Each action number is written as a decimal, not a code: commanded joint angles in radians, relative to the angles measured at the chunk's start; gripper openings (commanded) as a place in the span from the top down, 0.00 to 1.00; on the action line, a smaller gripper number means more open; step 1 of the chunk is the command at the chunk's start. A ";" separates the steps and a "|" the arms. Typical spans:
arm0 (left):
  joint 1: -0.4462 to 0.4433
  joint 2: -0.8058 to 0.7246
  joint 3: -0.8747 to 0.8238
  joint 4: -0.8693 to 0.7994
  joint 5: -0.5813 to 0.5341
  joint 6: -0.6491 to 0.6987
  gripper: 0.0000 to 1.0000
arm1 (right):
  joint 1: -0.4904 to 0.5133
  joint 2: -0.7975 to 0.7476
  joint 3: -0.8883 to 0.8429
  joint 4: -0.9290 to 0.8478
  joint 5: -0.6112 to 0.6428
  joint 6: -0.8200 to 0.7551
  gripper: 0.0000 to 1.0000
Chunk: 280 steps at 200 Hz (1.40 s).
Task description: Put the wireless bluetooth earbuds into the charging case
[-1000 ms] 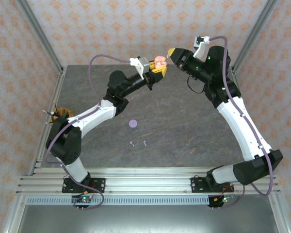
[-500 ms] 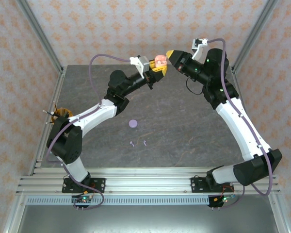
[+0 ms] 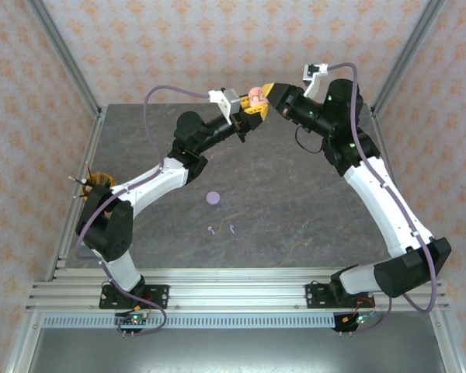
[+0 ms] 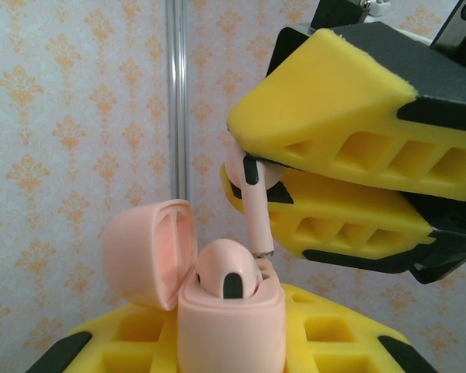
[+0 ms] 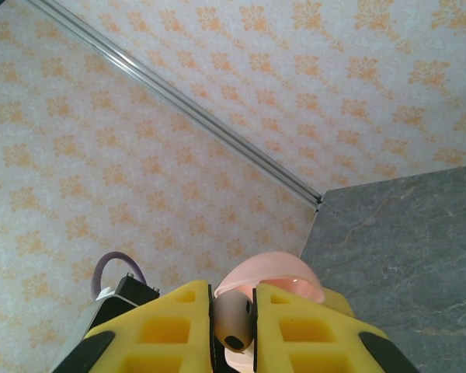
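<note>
My left gripper (image 3: 254,106) is shut on the open pink charging case (image 4: 229,326), held up near the back wall. Its lid (image 4: 150,252) is swung to the left. One pink earbud (image 4: 227,273) sits in the case. My right gripper (image 3: 270,93) is shut on a second pink earbud (image 4: 256,210), stem down. The stem's tip touches the rim of the case's free slot, right of the seated bud. In the right wrist view that earbud's head (image 5: 234,317) is pinched between the yellow fingers, with the pink lid (image 5: 268,281) just beyond. Two pale purple earbuds (image 3: 210,230) (image 3: 232,228) lie on the table.
A round purple case (image 3: 213,197) lies on the grey table (image 3: 295,202) in front of the arms' bases. An orange object (image 3: 99,181) sits at the table's left edge. Metal frame posts (image 3: 66,54) and patterned walls close in the back and sides.
My right gripper has moved left with its earbud, closing the gap to the case in my left gripper. The left arm has barely moved.
</note>
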 commanded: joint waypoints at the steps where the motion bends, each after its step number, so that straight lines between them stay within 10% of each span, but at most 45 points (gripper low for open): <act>1: 0.000 0.002 0.037 0.044 -0.015 -0.002 1.00 | 0.009 -0.003 -0.011 0.008 -0.019 -0.019 0.83; 214: -0.001 -0.004 0.032 0.033 -0.011 0.007 1.00 | -0.012 0.009 0.008 -0.101 -0.047 -0.118 0.86; 280: 0.000 -0.005 0.028 0.033 -0.008 0.003 1.00 | -0.012 0.057 0.082 -0.214 -0.030 -0.188 0.70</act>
